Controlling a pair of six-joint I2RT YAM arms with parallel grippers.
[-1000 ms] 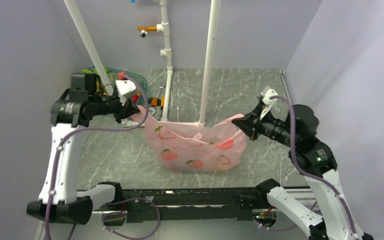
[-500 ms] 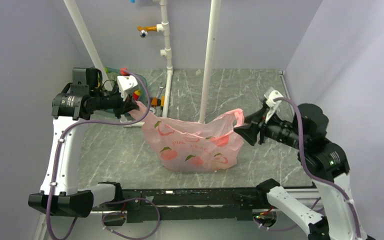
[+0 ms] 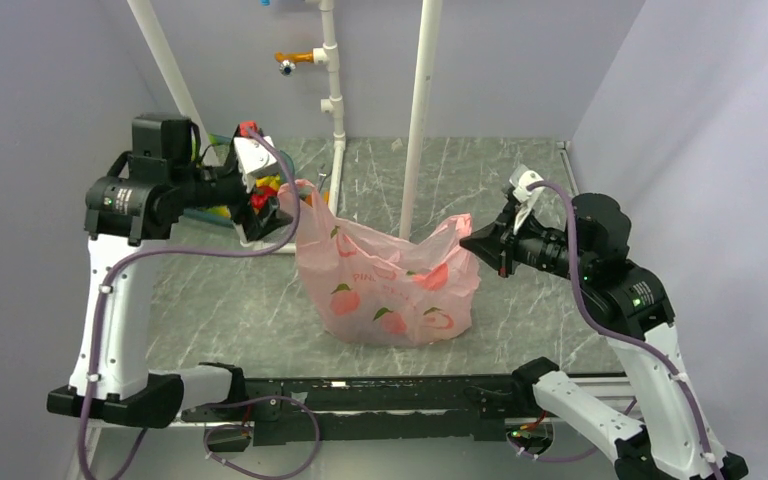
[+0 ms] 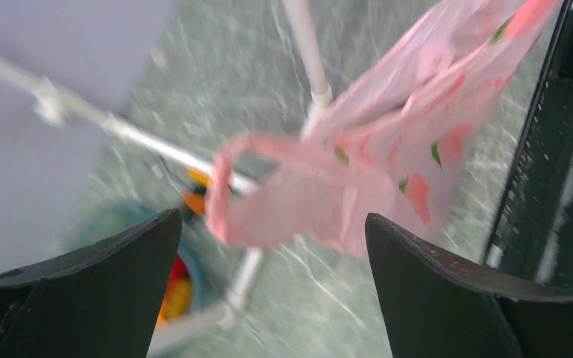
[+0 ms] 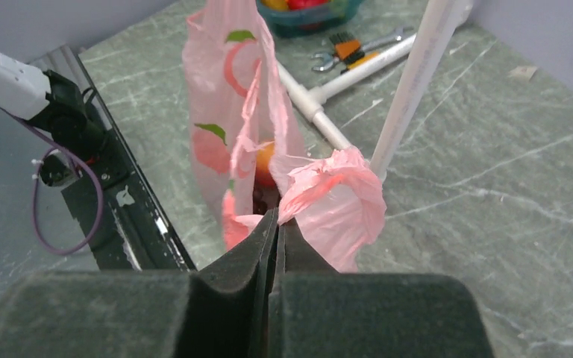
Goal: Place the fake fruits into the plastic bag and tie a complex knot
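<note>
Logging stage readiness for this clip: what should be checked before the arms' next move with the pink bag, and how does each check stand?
1. Right pincer shut on a handle of the plastic bag: ok.
2. Left pincer gripping the other handle loop: not ok; jaws wide open, loop hangs free ahead of them.
3. All fake fruits bagged: not ok; red and yellow pieces lie in the teal basin.
4. Bag sitting on the table, mouth upward: ok.
5. Knot tied: not ok; handles apart.
</note>
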